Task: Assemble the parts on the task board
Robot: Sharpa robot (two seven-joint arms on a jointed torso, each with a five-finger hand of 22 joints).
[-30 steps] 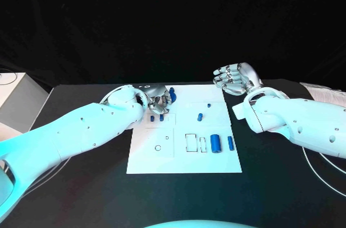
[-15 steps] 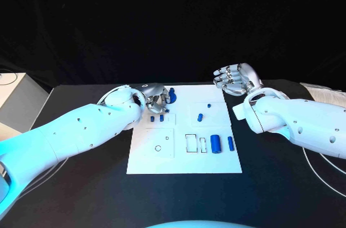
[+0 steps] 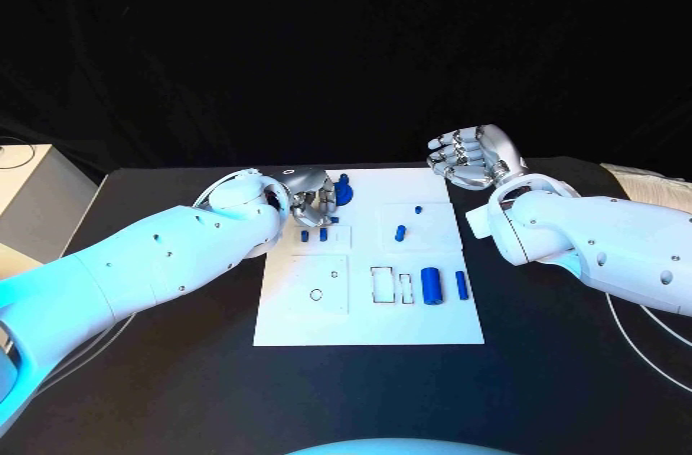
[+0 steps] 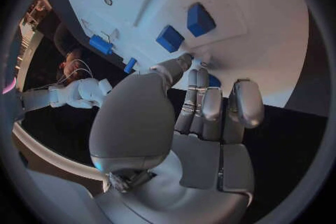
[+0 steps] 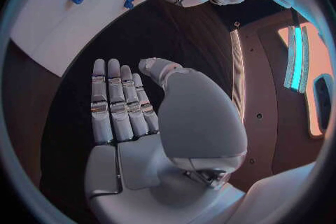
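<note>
The silver left hand (image 3: 313,197) sits at the upper left corner of the white rectangular task board (image 3: 368,320), in almost the same spot in the head view as a second ago. Its fingers are curled together, and in the left wrist view their tips (image 4: 183,61) reach down to the board's surface just beside two small blue block-shaped parts (image 4: 185,29). Whether anything is pinched between them I cannot tell (a sliver of blue shows behind the fingers, but it may simply lie on the board).

The silver right hand (image 3: 470,156) has not moved over that second: it hangs off the board's upper right corner above the black counter (image 3: 173,375), holding nothing. The right wrist view shows its fingers (image 5: 115,103) laid straight and side by side, not spread.

The other blue parts keep their places: a flat round part with a small knob just right of the left hand, a small pair (image 3: 313,235) below it, and a fat cylinder (image 3: 431,284) with a slimmer one in the lower right of the board.

The shift is small, so the left hand seems to be adjusting its approach to a part at that corner, with the assembly barely begun.
</note>
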